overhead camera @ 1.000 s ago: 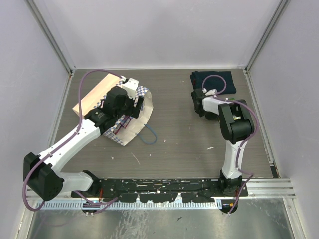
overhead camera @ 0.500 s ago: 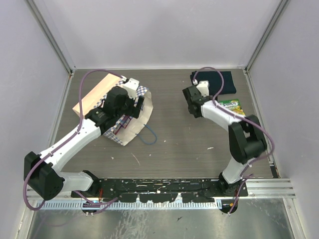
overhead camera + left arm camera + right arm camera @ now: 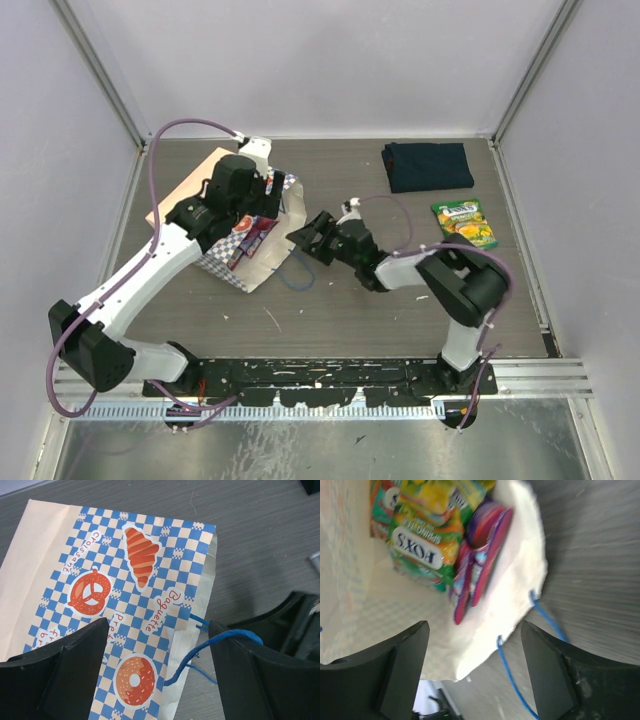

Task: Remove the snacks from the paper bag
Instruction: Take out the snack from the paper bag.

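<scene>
From above, the paper bag lies on its side at the left of the counter, its mouth turned toward the middle, and a few snacks show red and purple inside the opening. The left hand hangs over the bag's upper face. The right hand reaches across from the right and sits just at the bag's mouth, beside the blue cord handle that trails onto the counter. One loose packet, green with fruit pictures, lies flat well apart on the right side, near a folded dark cloth at the far edge. In the left wrist view, the left hand has its fingers spread wide with nothing gripped; below them is the bag's checkered face with its croissant, pretzel and doughnut prints, and a cord handle loops out at the bag's edge. In the right wrist view, the right hand is likewise wide apart and empty, looking straight into the bag's pale inside. There a green-and-yellow packet lies beside two purple packets standing on edge against the bag's wall; none of them touches the fingers.
</scene>
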Available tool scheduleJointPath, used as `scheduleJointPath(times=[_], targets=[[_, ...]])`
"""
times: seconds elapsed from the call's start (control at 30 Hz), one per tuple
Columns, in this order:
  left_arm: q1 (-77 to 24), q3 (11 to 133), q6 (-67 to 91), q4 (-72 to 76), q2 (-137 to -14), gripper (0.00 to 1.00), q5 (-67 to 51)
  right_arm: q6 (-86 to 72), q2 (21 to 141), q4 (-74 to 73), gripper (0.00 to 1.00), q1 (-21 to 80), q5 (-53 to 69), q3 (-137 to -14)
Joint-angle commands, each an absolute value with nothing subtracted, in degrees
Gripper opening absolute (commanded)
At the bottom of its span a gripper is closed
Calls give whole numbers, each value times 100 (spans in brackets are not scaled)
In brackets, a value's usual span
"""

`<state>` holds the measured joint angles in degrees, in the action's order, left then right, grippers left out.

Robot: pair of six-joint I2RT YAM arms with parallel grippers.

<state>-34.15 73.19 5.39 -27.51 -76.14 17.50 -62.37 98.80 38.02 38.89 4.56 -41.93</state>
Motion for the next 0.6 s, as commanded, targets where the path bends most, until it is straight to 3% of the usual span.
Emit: scheduleJointPath(times=[0.0,0.27,0.57], targets=[[-3427,7808,920,-3418,-7577,83,2028,-7841,10689,6597,76,4311,784,-4669],[-3428,7876,1069,-3989,-7493,82,1894,-8708,12416,7291,63,4716,330,-5850],[-3428,7860,1025,-4156,-7091,84,1999,-8592,13075,5979,59,4807,49,-7047]])
